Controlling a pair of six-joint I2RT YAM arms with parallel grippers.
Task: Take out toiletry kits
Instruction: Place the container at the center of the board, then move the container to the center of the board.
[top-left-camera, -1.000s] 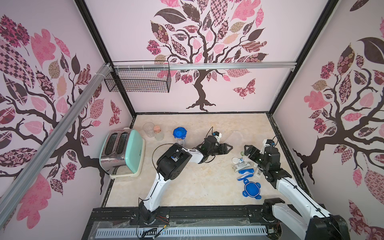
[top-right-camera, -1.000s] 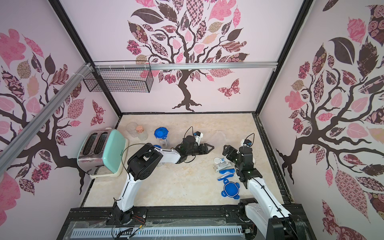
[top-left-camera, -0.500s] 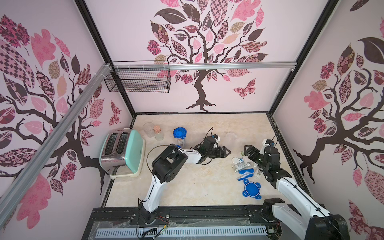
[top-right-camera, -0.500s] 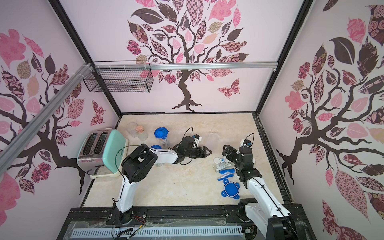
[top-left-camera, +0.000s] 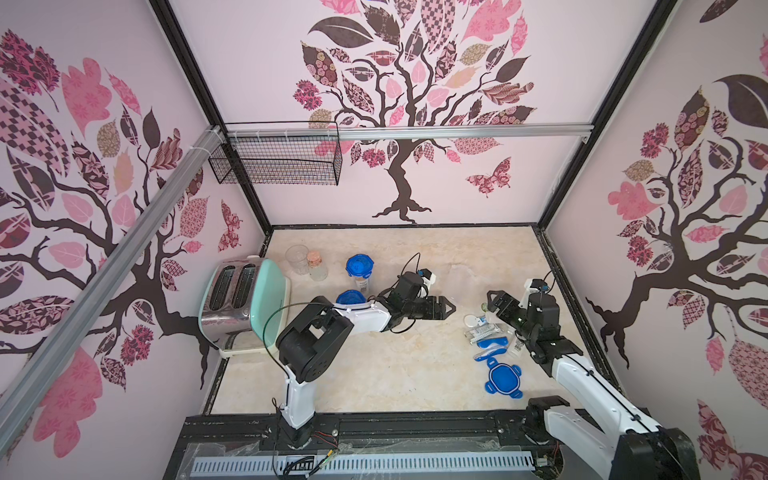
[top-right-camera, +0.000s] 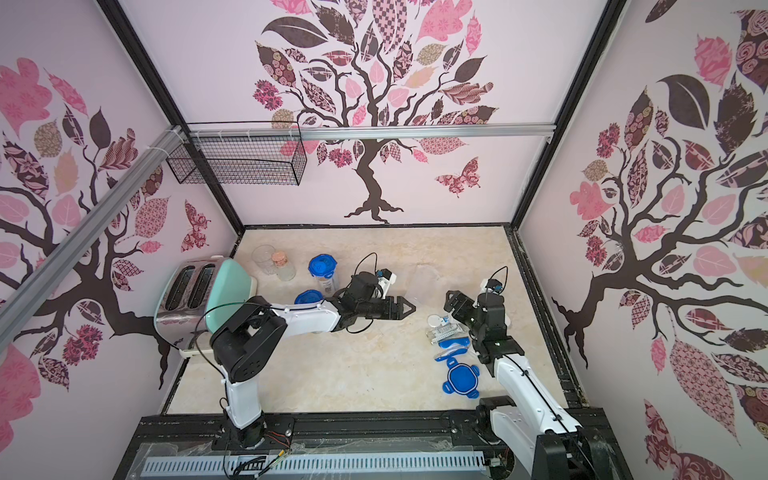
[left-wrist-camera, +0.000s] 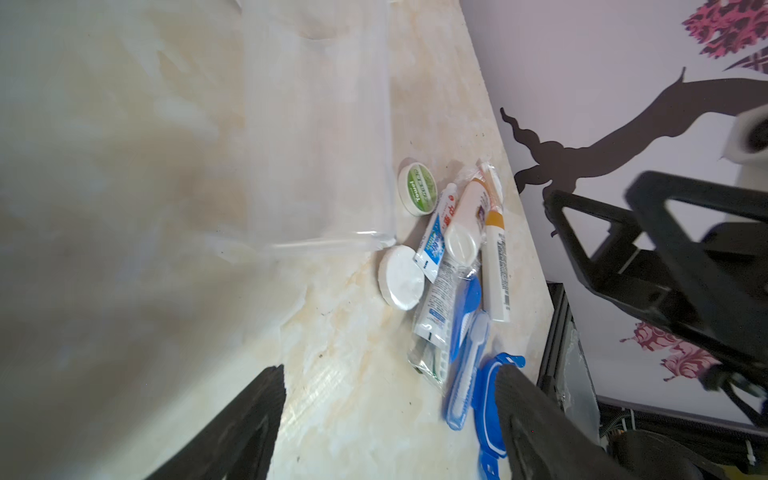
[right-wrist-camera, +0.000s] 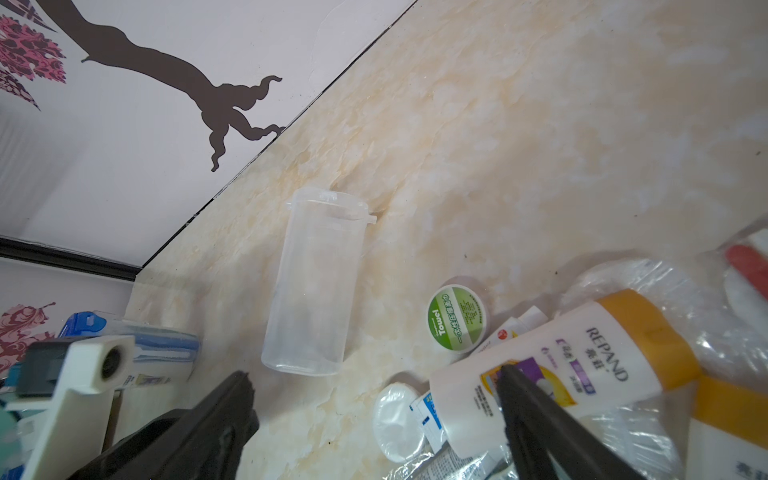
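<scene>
- Progress, as we judge it: one of three kits is out and two are left to do.
- A tall clear plastic canister (right-wrist-camera: 316, 282) lies on its side on the beige marbled tabletop (top-left-camera: 374, 374). Its mouth is open and it looks empty.
- Its blue four-clip lid (top-left-camera: 503, 377) lies flat near the front edge, well apart from it.
- The freed kit sits in a loose heap just beside the canister's base. We see a round white tub with a green label (left-wrist-camera: 417, 189) and a plain white round tub (left-wrist-camera: 401, 277). There is also a small toothpaste tube (left-wrist-camera: 434, 241), a white bottle with a yellow cap (right-wrist-camera: 561, 357), a blue toothbrush (left-wrist-camera: 467, 365) and some clear-wrapped packets.
- Two canisters remain lidded beside the left arm: the far lidded canister (top-left-camera: 360, 268) and the near lidded canister (top-left-camera: 351, 297), which the arm partly hides. We cannot make out what they contain.
- The left gripper (left-wrist-camera: 388, 376) hovers low, facing the heap. Its jaws are spread wide with nothing between them.
- The right gripper (right-wrist-camera: 374, 378) hangs over the heap, jaws wide. One finger crosses in front of the bottle but grasps nothing.
- What is left is to unclip and empty both lidded canisters.
</scene>
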